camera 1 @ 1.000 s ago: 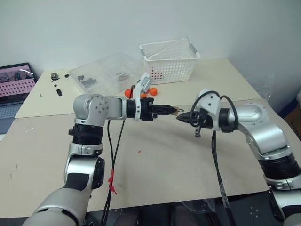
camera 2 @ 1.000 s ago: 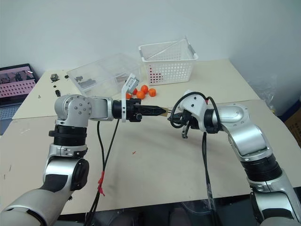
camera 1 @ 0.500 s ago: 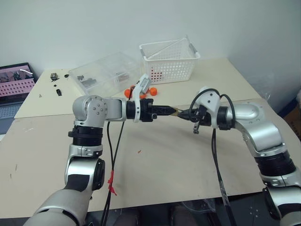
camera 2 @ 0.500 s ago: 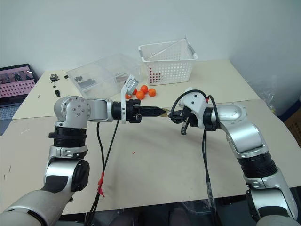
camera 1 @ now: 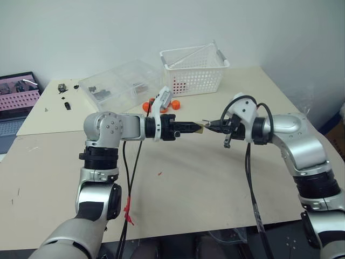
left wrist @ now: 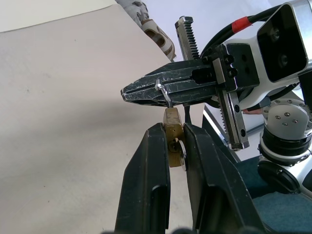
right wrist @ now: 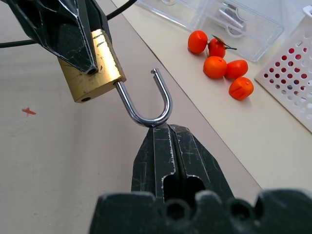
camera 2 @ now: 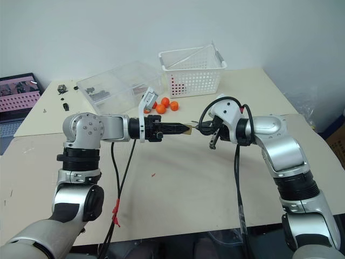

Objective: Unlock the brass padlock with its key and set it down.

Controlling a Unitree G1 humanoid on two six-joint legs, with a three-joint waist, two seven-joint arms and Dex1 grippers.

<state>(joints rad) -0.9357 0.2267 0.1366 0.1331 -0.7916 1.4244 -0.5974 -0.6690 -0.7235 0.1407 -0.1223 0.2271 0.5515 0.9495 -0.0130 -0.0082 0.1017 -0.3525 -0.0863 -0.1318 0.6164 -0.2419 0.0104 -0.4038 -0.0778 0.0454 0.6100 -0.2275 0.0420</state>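
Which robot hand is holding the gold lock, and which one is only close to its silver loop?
The left gripper clamps the brass padlock by its gold body. The right gripper, fingers shut, is only close to the bend of the open silver shackle.

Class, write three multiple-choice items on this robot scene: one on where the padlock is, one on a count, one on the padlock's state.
1. Where is the padlock?
A. Between both grippers, above the table
B. In the white basket
C. On the laptop

2. How many orange fruits lie near the basket?
A. One
B. Five
C. Nine

3. The shackle is
A. locked shut
B. sprung open at one end
C. missing

Key: A, the left gripper clamps the padlock body while the shut right gripper is close to its shackle; B, five fruits count out beside the basket; B, one shackle end hangs free of the body.
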